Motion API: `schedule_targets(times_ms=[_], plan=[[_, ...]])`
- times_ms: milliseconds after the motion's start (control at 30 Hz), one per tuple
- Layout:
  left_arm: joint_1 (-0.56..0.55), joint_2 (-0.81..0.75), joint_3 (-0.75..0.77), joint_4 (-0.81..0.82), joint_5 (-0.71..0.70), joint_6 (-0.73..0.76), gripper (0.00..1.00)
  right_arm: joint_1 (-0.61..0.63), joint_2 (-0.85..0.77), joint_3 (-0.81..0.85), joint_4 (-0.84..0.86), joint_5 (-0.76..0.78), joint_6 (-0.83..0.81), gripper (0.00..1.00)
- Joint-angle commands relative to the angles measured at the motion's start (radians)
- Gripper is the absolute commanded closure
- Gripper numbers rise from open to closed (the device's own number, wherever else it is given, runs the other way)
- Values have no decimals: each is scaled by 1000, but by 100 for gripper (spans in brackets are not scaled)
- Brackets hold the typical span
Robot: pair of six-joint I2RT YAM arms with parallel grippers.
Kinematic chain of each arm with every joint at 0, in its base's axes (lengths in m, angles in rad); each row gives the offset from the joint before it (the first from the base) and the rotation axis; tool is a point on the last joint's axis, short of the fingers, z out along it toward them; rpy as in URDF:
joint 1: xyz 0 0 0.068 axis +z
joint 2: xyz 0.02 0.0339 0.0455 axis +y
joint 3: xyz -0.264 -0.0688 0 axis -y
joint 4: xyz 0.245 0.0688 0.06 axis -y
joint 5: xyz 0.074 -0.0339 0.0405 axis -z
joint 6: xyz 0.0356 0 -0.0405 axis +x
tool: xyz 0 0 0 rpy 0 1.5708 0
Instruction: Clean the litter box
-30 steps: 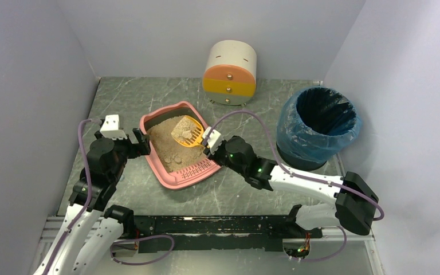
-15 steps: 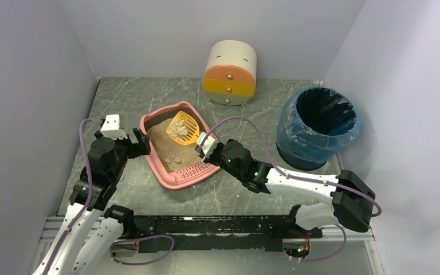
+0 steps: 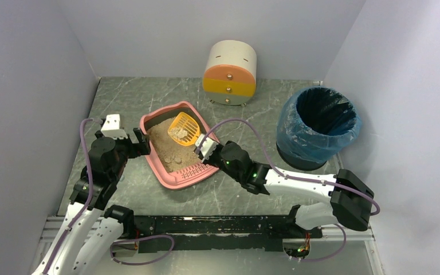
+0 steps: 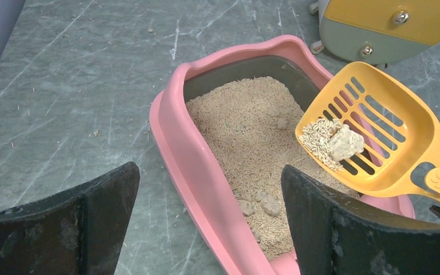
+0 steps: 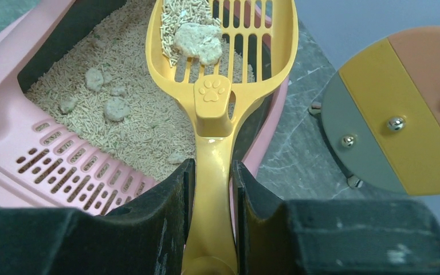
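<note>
The top view looks down from high behind the near edge over the whole table (image 3: pixel 149 91). Each wrist camera sits low and close, the left facing the litter box (image 4: pixel 175 132) from its side, the right looking along the scoop (image 5: pixel 212 97); all three share both

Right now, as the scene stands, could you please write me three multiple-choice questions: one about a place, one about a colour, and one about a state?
1. Where does the blue-lined bin stand relative to the litter box?
A) left of it
B) inside it
C) right of it, apart

2. What colour is the scoop?
A) yellow-orange
B) green
C) black

3. What is the right gripper doing?
A) open and empty
B) shut on the scoop's handle
C) shut on the bin's rim

Answers:
1 C, because the top view shows the bin to the right with a gap between them.
2 A, because both wrist views show it yellow-orange.
3 B, because the right wrist view shows the handle pinched in it.
</note>
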Motion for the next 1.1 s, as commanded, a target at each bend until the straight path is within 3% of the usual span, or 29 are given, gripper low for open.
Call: schedule_targets(times_ms=[0,200,467,633,1067], plan=[[2,-6,13,12,-3,13,2,6,30,48,9,-20,128,100],[2,-1,17,4,-2,15,2,0,45,54,-34,-34,285,100],[2,-19,13,3,1,11,2,-96,64,121,-207,-137,567,100],[2,-10,14,5,12,8,2,-187,49,117,-200,-293,714,100],[2,-15,16,-3,1,10,2,-200,139,256,-326,-403,841,100]])
